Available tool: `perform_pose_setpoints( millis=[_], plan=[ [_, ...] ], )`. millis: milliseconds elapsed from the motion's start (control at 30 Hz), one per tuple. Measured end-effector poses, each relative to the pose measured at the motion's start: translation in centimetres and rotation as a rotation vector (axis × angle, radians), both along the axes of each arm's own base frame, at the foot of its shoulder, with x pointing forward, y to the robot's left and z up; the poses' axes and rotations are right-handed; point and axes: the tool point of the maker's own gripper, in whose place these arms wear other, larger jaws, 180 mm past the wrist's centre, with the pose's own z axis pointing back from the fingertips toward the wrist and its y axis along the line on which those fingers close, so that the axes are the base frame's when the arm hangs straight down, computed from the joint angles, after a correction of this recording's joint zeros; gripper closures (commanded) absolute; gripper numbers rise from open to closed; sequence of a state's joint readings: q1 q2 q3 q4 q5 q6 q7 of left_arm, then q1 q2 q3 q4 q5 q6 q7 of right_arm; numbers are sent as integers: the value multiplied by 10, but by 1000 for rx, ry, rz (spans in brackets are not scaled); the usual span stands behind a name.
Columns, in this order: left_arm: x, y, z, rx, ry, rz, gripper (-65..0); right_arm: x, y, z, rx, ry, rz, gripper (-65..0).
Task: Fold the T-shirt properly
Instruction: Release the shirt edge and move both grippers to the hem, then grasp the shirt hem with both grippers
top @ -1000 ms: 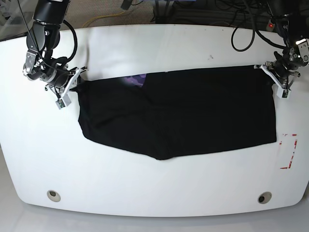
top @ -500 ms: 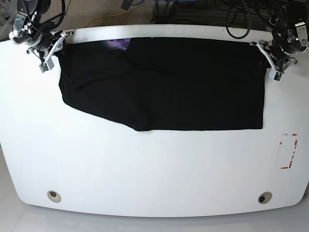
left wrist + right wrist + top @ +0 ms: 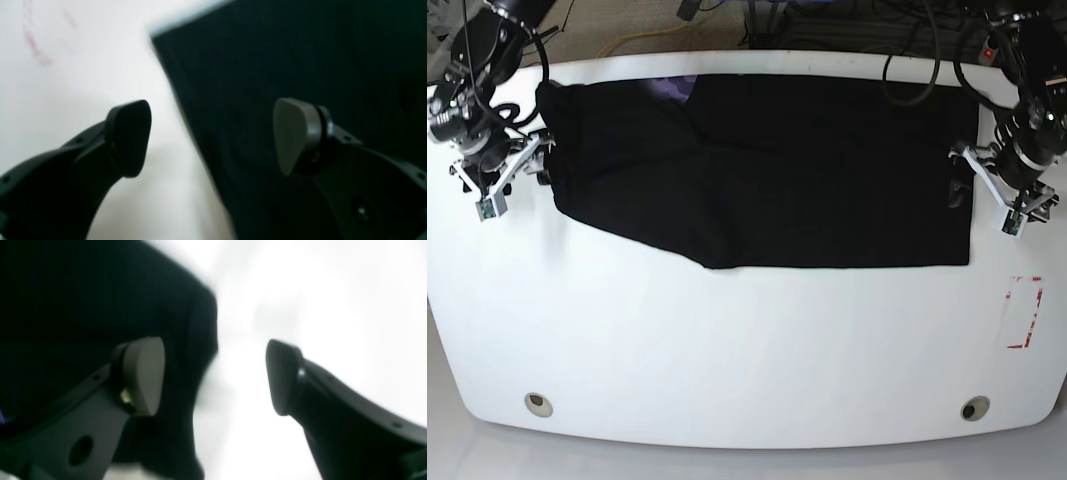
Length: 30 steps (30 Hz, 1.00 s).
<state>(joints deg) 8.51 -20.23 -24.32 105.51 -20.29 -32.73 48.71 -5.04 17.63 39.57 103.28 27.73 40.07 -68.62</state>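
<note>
And there lies the black T-shirt (image 3: 777, 170), spread wide across the far part of the white bench (image 3: 747, 370), soft and limp by the look of it, light, nothing fragile, but likely to ruck up if dragged. The outer corners of its near edge look the best places to pinch! Both the left jaws and the right jaws stand wide apart, gripping nothing. The base view gives the whole outline and the purplish collar patch (image 3: 672, 88); both wrist views show a fabric edge running between the jaws.
</note>
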Motion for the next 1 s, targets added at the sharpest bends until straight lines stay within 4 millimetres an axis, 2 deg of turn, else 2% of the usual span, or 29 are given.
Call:
perform_pose_setpoints(
  millis=[67,167,233,333,400,567,700,767,1000],
  plan=[
    [23,3,7,-10,-15,40,-536,18,1,-8,14,22,-1,-450],
    [49,4,4,-47,-7,98,-536,34,3,-23,1,92,28,-450],
    [63,9,2,-61,-4,127,-536,49,9,-25,21,86,47,-450],
    [75,27,-16,-42,58,199,-536,68,18,-31,60,71,68,-450],
    [78,31,-30,-56,98,216,-536,73,23,-40,87,72,78,-450],
    [100,24,-54,-145,71,218,-537,69,26,-70,127,141,63,-439],
    [93,17,-93,-157,157,205,-537,68,28,-82,171,144,49,-411],
    [92,12,-104,-176,167,200,-537,67,30,-84,178,148,47,-396],
    [107,6,-108,-257,90,205,-536,68,42,-88,171,158,90,-327]
  ],
)
